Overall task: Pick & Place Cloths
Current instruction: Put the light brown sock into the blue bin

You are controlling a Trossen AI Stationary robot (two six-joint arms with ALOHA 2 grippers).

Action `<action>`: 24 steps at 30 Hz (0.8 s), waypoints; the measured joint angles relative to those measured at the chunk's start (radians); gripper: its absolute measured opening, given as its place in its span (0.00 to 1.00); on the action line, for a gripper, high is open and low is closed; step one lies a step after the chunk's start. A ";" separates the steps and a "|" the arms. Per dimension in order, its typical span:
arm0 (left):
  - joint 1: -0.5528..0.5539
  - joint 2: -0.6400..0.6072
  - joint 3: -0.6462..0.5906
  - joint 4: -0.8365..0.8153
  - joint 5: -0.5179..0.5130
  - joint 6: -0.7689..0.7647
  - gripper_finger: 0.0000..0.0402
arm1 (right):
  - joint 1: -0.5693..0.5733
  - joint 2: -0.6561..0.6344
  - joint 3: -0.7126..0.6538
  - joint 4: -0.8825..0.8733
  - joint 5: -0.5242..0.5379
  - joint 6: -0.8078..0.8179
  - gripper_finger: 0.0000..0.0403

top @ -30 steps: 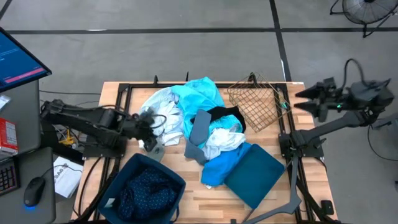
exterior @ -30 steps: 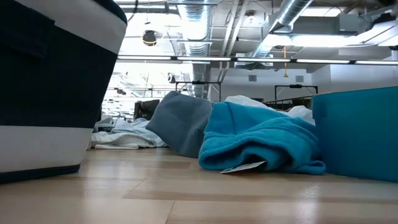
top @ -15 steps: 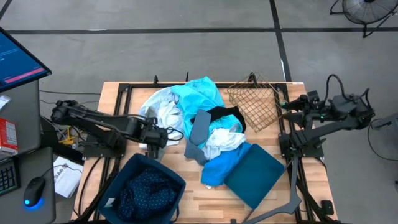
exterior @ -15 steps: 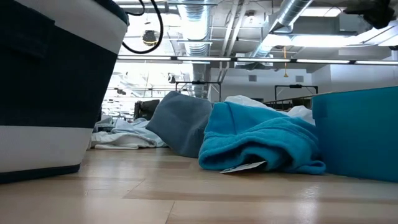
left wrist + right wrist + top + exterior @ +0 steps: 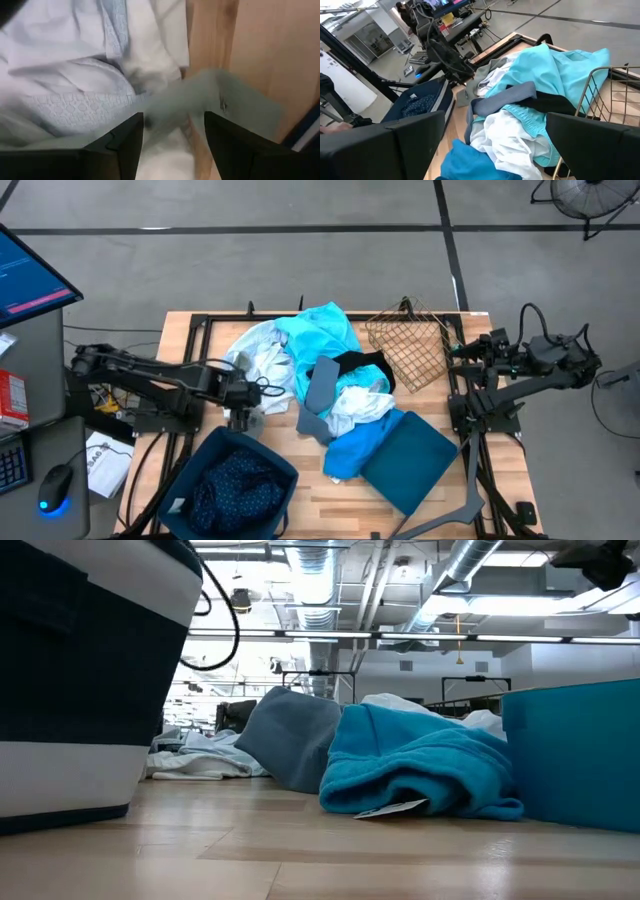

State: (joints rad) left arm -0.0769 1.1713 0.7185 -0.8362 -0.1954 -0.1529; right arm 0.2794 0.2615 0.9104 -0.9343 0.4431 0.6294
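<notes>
Hovering low over the counter (image 5: pixel 300 470), the left pincer (image 5: pixel 243 395) stands parted with nothing between its fingers (image 5: pixel 125 145). Directly ahead of and beneath it lies a grey cloth (image 5: pixel 210 100), with a white cloth (image 5: pixel 65 75) just beyond. The main heap of cloths (image 5: pixel 320 375) lies close beside it. The right pincer (image 5: pixel 462 352) waits spread wide, past the wire basket (image 5: pixel 410 345).

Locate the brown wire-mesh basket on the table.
In the high view the brown wire-mesh basket lies tipped at the table's far right, between the cloth pile's turquoise garment and the right gripper.
</notes>
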 joint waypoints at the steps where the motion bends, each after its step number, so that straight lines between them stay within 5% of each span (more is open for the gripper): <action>1: 0.006 -0.006 0.000 0.034 -0.009 0.016 0.48 | 0.000 0.000 0.000 0.001 0.000 0.000 0.84; 9: 0.065 0.000 -0.062 0.122 0.103 0.017 0.48 | 0.000 0.001 0.000 0.013 0.001 0.008 0.84; 16: 0.066 -0.001 -0.068 0.128 0.098 0.011 0.41 | 0.000 0.001 0.000 0.015 0.002 0.017 0.84; 19: 0.066 0.006 -0.069 0.120 0.098 -0.020 0.33 | 0.000 0.001 0.000 0.015 0.003 0.017 0.84; 24: 0.066 0.039 -0.072 0.114 0.123 -0.060 0.07 | 0.000 0.001 0.000 0.016 0.003 0.021 0.84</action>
State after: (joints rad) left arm -0.0105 1.2106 0.6460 -0.7226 -0.0723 -0.2131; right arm 0.2794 0.2623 0.9104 -0.9188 0.4458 0.6501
